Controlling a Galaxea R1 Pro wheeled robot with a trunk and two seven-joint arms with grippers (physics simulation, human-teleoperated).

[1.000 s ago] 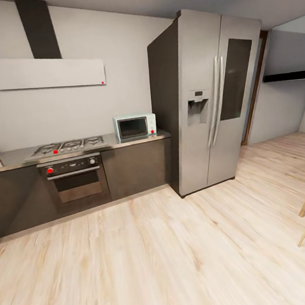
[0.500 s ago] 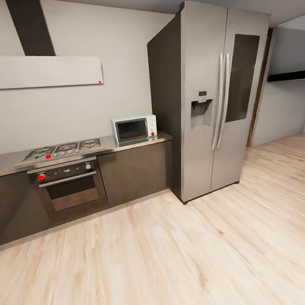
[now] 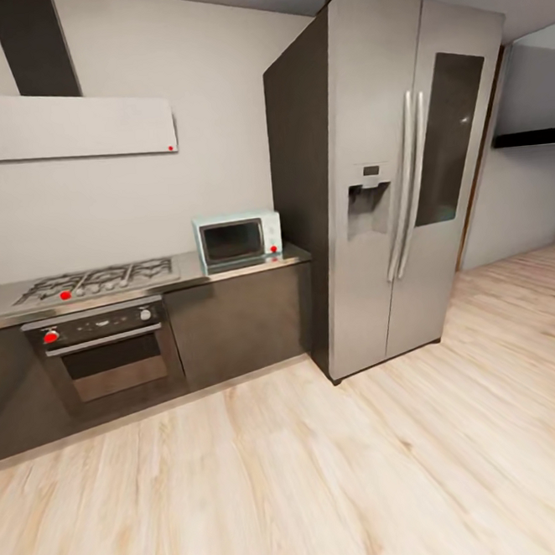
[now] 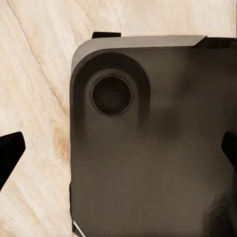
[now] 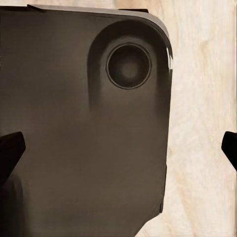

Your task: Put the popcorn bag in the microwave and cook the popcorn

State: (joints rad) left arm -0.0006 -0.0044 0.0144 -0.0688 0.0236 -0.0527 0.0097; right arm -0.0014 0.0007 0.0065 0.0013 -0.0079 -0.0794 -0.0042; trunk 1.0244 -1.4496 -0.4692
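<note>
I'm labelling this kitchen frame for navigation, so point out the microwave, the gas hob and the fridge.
microwave (image 3: 231, 241): head view, on its dark glass door.
gas hob (image 3: 101, 280): head view, on the burner grates.
fridge (image 3: 356, 119): head view, on the left door's steel front.
</note>
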